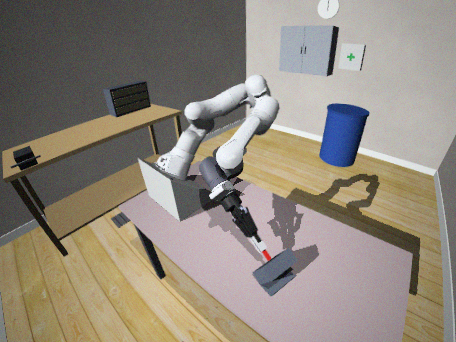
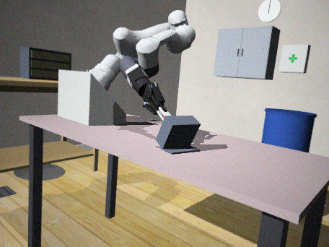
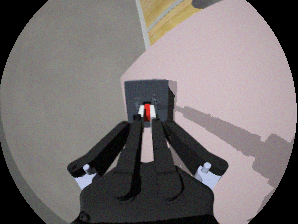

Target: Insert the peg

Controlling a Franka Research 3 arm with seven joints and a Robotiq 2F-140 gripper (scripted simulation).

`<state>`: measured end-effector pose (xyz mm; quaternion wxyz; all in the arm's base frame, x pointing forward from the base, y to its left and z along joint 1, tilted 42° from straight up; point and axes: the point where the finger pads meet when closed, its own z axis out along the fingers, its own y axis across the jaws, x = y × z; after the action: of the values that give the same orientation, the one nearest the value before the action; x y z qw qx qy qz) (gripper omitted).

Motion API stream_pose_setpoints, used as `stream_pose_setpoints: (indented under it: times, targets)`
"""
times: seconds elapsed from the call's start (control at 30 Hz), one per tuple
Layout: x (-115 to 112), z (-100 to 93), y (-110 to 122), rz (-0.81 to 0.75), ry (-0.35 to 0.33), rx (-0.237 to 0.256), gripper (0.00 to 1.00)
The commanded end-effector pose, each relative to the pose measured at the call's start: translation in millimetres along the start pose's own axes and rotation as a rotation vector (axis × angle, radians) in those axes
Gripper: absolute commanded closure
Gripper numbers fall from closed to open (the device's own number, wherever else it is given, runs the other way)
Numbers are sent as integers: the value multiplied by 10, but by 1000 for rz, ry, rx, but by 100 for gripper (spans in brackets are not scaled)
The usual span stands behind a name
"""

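The red peg [image 1: 266, 255] [image 3: 147, 109] slants down from my fingertips; in the exterior view only a sliver of it shows. My gripper [image 1: 259, 245] [image 2: 164, 112] [image 3: 147, 111] is shut on the peg, with a pale fingertip pad on each side. The dark grey sloped panel [image 1: 274, 268] [image 2: 180, 120] [image 3: 145, 88] stands on the table just beyond the fingertips. The peg's far end meets the panel's face at a small dark spot in the wrist view. How deep the end sits is hidden, and the hole's rim cannot be made out.
The panel stands on a pink-topped table [image 1: 350, 280] [image 2: 252, 162]. A pale block [image 1: 162, 192] [image 2: 73, 97] stands by the arm's base. A wooden bench [image 1: 95, 132] is at the left, and a blue barrel [image 1: 343, 135] [image 2: 288, 130] stands beyond the table.
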<state>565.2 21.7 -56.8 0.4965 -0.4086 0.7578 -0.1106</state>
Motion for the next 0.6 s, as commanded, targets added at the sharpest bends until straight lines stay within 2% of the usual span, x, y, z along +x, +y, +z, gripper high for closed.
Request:
stream_pose_setpoints:
  times: [0.0, 0.57]
  targets:
    - [4, -2, 5, 7, 39, 72, 100]
    - [13, 144, -4, 7, 39, 72, 100]
